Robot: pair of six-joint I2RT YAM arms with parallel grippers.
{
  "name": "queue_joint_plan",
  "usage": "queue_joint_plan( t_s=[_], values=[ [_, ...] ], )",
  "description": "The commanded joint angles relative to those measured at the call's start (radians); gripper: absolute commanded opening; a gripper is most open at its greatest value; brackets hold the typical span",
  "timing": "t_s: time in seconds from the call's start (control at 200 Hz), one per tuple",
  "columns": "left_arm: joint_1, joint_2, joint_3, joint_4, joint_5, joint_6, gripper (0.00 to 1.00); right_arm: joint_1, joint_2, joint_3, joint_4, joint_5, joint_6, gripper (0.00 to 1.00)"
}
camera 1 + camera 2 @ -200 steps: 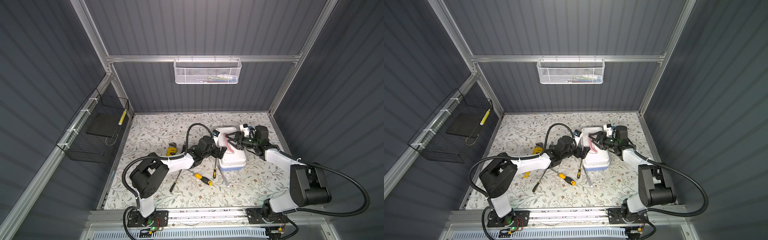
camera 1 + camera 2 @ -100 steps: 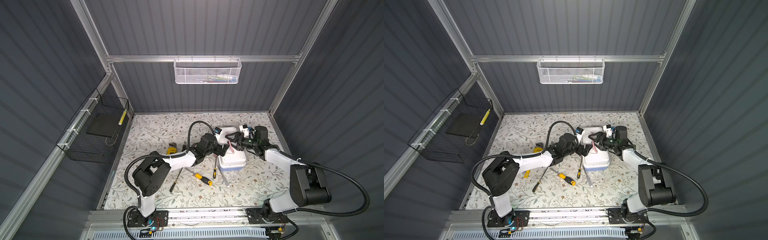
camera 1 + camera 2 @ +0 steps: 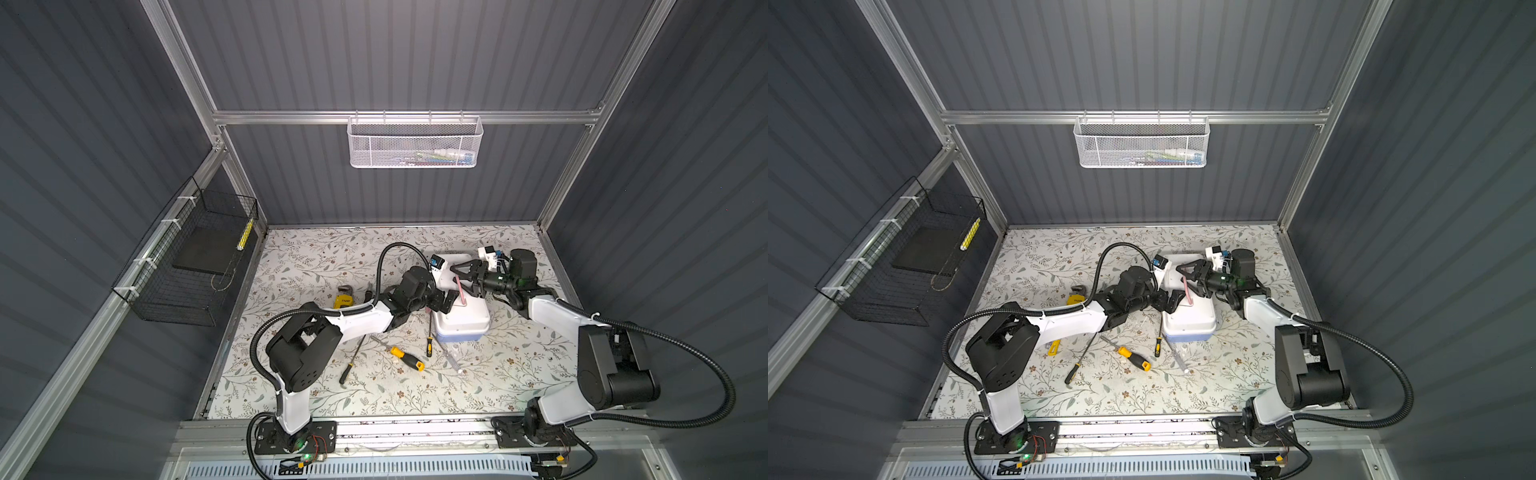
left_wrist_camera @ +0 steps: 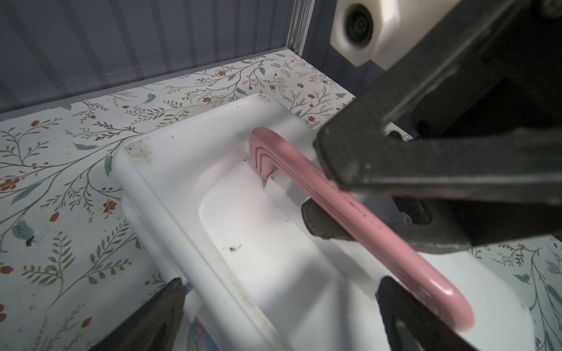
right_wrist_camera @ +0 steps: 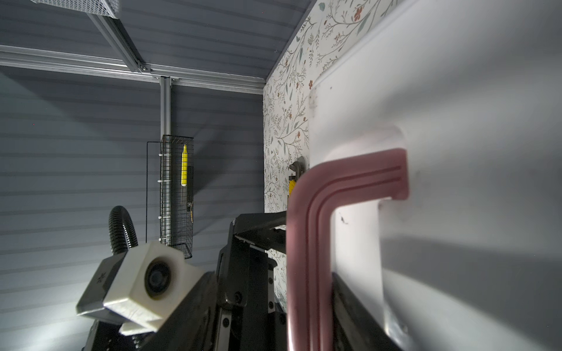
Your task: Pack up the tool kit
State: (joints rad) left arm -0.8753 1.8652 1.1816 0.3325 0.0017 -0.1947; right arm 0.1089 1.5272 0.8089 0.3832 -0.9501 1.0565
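Right tool is closing around the pink handle of the tool kit, one finger over the bar and one under it. Left tool is released, jaws spread wide, just beside the edge of the white lid and grasping nothing.

The kit sits on the counter, right of middle and toward the back, its lid down on the light blue base. Its contents lie outside it: the yellow pipe wrench is off to the left with the left arm crossing over it, and the screwdrivers are scattered just in front of the box.

The box looks like thin moulded plastic, so probably stiff, smooth and light, and likely to skid or tip when pulled by one end. The handle is the obvious hold, but it appears hinged and would swing before it carries. To raise the lid alone, the base probably needs pinning with the open tool. The latch is not visible.

The counter is flat and covered in a floral print, which makes the thin screwdriver shafts hard to pick out. Grey ribbed walls close in on three sides — a white mesh basket hangs on the back rail, and a black wire basket on the left wall.
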Motion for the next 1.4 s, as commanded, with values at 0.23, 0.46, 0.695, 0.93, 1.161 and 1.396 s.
queue_joint_plan(
  t_s=[0.23, 0.46, 0.695, 0.93, 1.161, 1.396],
  values=[
    [0.001, -0.068, -0.015, -0.021, -0.027, 0.018, 1.00, -0.019, -0.001, -0.009, 0.208, -0.064, 0.118, 0.51],
    [0.001, -0.163, -0.077, -0.024, -0.037, 0.003, 1.00, -0.040, -0.005, -0.021, 0.235, -0.077, 0.125, 0.50],
    [0.003, -0.260, -0.144, -0.073, -0.094, -0.009, 1.00, -0.065, -0.023, -0.022, 0.134, -0.069, 0.043, 0.50],
    [0.048, -0.284, -0.183, -0.042, 0.056, -0.146, 1.00, -0.092, -0.046, -0.033, 0.075, -0.067, -0.006, 0.50],
    [0.067, -0.275, -0.196, 0.017, 0.187, -0.256, 1.00, -0.094, -0.043, -0.045, 0.136, -0.070, 0.032, 0.49],
    [0.071, -0.248, -0.220, 0.068, 0.206, -0.278, 1.00, -0.091, -0.055, -0.020, -0.044, -0.036, -0.088, 0.57]
  ],
)
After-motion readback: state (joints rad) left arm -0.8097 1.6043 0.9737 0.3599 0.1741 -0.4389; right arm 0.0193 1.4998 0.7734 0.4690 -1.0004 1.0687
